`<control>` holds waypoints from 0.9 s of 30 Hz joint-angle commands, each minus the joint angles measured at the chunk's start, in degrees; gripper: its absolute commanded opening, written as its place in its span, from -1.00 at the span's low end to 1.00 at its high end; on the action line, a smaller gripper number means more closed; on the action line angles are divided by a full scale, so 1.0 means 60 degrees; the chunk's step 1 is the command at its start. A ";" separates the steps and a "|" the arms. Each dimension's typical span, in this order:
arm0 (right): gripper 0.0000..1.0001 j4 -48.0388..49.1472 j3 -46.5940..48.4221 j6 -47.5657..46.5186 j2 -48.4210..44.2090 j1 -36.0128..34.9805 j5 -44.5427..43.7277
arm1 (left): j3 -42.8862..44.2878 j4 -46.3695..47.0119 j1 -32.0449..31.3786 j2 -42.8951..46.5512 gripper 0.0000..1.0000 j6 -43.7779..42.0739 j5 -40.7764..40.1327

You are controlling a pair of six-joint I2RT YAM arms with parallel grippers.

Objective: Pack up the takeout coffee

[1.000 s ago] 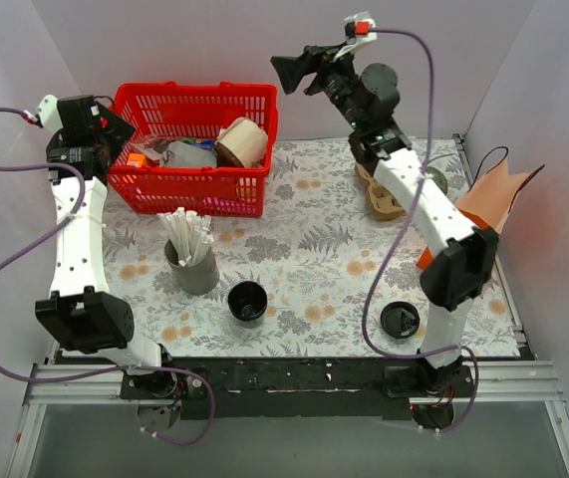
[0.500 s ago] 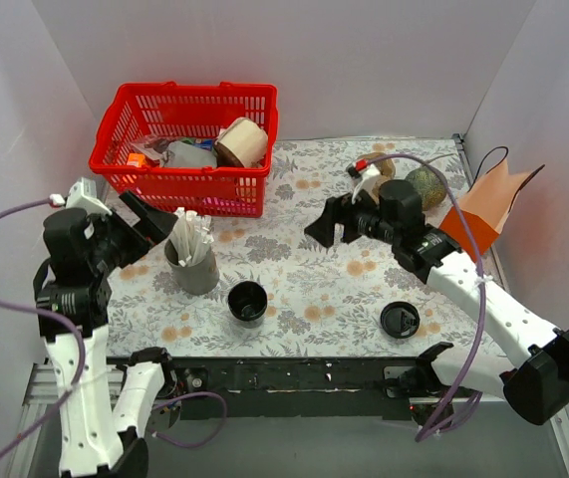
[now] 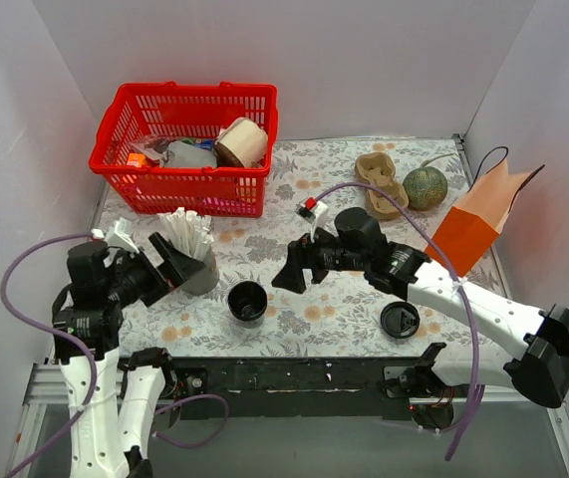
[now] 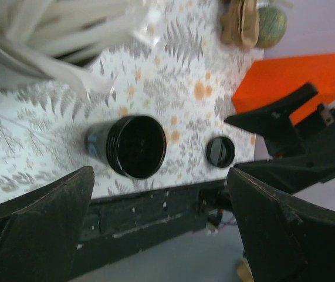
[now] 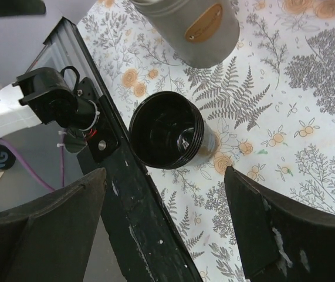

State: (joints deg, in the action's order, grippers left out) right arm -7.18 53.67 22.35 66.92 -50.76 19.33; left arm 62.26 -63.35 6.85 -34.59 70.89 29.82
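Note:
The takeout coffee, a small black cup [image 3: 247, 301] with a dark inside, stands upright near the table's front edge. It also shows in the left wrist view [image 4: 135, 145] and the right wrist view [image 5: 167, 130]. My left gripper [image 3: 176, 261] is open and empty, left of the cup and beside the grey cup of white sticks [image 3: 194, 263]. My right gripper [image 3: 290, 269] is open and empty, just right of and above the cup. Neither touches it. A flat black lid [image 3: 400, 320] lies to the right. An orange paper bag [image 3: 473, 224] stands at the right.
A red basket [image 3: 186, 189] of items stands at the back left. A tan cup carrier [image 3: 381, 185] and a green round fruit [image 3: 426, 186] lie at the back right. The grey cup [image 5: 190, 26] stands close to the black cup. The table's black front rail [image 4: 149, 205] is near.
Both arms have come down from the back of the table toward the black cup: the left from beside the basket, the right from high at the back. Both grippers stay open.

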 commanded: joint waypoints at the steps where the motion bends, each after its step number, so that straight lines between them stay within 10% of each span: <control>1: 0.76 0.0215 0.0254 0.0391 0.0652 -0.0298 -0.0424 | -0.1655 0.0331 -0.0131 0.0388 0.96 -0.0068 0.2409; 27: 0.61 0.0904 0.1514 0.1109 0.3657 -0.0739 0.1201 | -0.5982 0.3220 -0.0175 0.0814 0.47 0.1808 0.1856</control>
State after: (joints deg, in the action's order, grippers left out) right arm -4.12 59.72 28.12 88.53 -54.81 24.38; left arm 27.53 -46.57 5.87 -29.39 80.97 39.99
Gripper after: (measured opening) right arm 0.811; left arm 0.737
